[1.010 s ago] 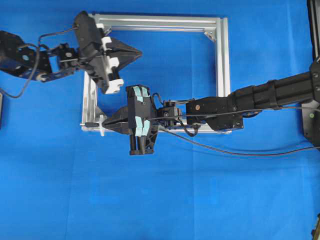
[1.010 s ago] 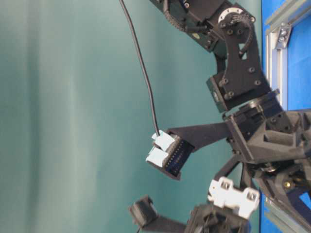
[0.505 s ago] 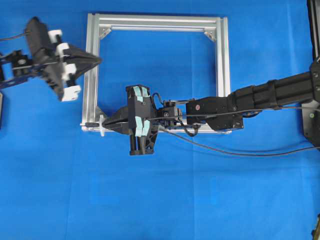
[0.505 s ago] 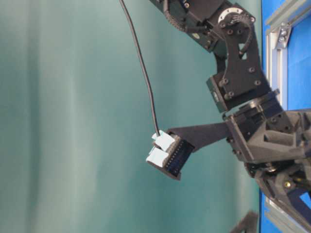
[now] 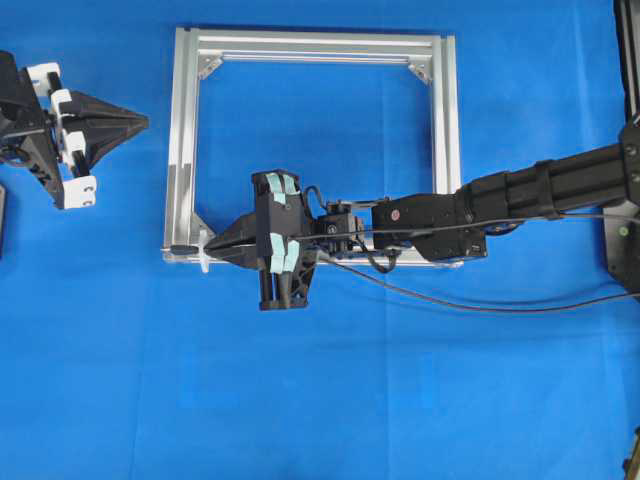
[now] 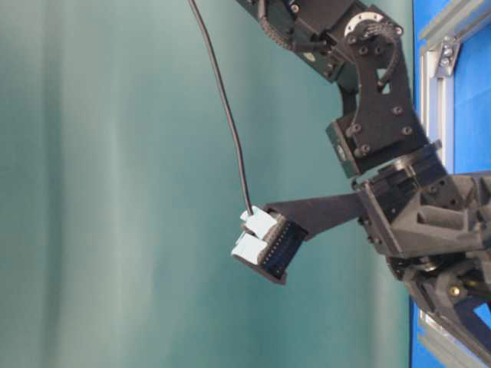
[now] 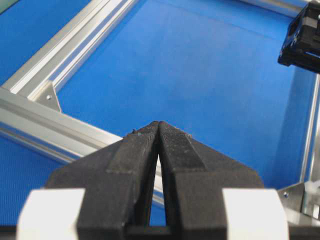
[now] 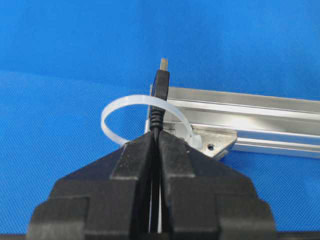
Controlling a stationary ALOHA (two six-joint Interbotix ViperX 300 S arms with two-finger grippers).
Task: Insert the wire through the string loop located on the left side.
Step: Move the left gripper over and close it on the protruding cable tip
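My right gripper (image 5: 208,250) (image 8: 156,136) is shut on the wire (image 8: 160,87), just behind its slim black plug. In the right wrist view the plug stands inside the outline of the white string loop (image 8: 112,112), with its metal tip past the loop's far band. The loop (image 5: 203,264) hangs at the front left corner of the silver frame (image 5: 310,45), and the plug tip (image 5: 182,248) pokes out to its left. The rest of the wire (image 5: 480,306) trails off to the right. My left gripper (image 5: 146,122) (image 7: 158,124) is shut and empty, well left of the frame.
The right arm (image 5: 520,195) lies across the frame's front rail. Blue cloth surrounds the frame on all sides. In the table-level view a thicker black cable (image 6: 226,115) hangs by the right arm's wrist parts (image 6: 383,115).
The left arm has pulled back to the left, from over the frame's left rail to beyond it, and has left the table-level view. The right gripper and the wire have not moved.
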